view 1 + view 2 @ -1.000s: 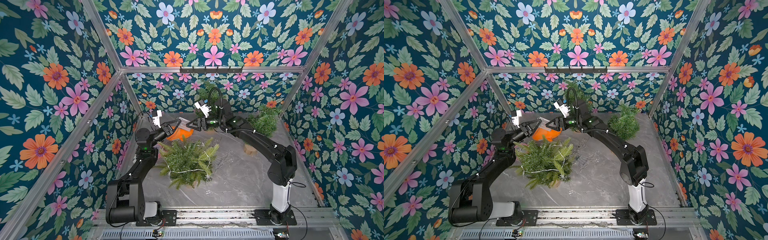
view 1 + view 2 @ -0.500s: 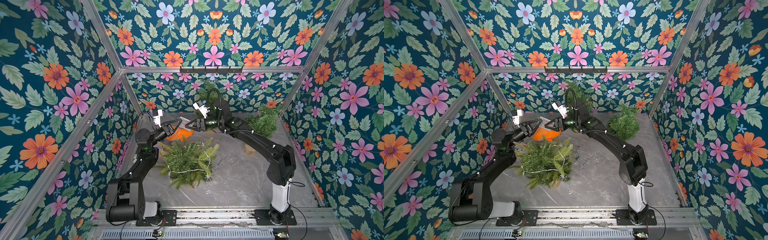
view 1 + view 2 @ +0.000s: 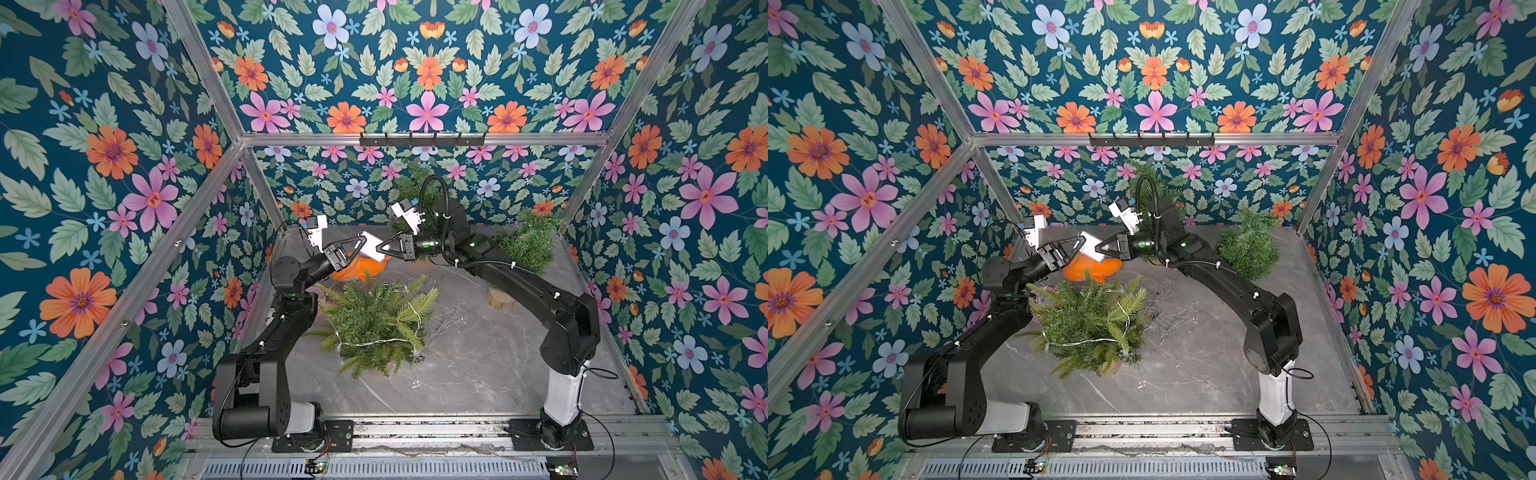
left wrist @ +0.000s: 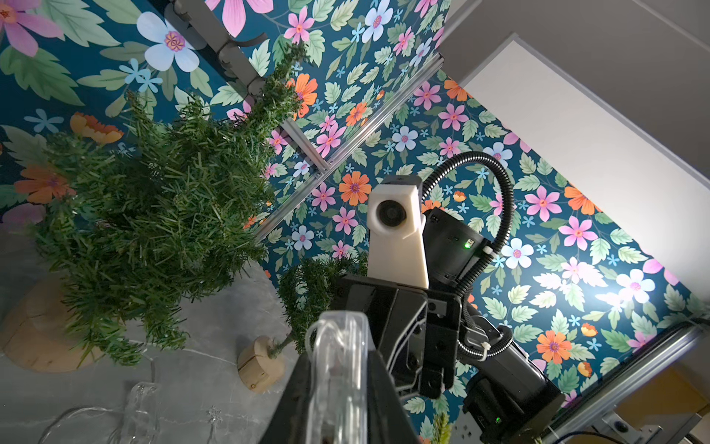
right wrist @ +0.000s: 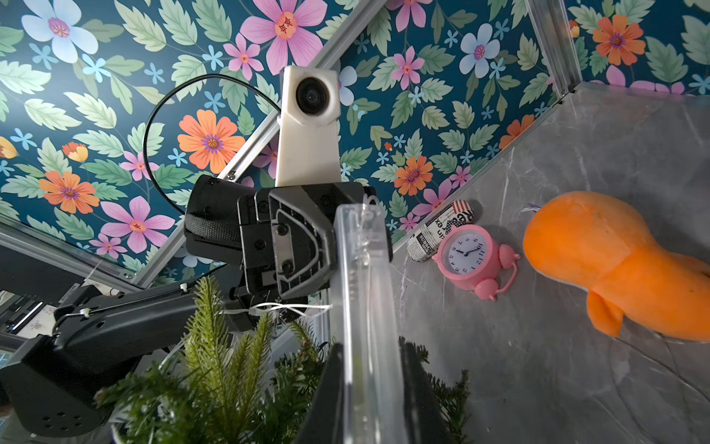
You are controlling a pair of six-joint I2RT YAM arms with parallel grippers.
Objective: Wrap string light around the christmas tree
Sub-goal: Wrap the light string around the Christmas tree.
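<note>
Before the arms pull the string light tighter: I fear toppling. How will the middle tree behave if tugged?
Probably top-heavy: the tree spreads wide over a small wooden base, so a sideways tug could tip it. Its branches look soft and should bend. The thin string light likely snags on them.

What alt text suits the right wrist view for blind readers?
Both grippers clamp a clear plastic case, the right gripper at its near end, the left gripper at its far end. A green tree tip is near; a pink alarm clock, small printed cylinder and orange plush toy lie on the grey table.
</note>
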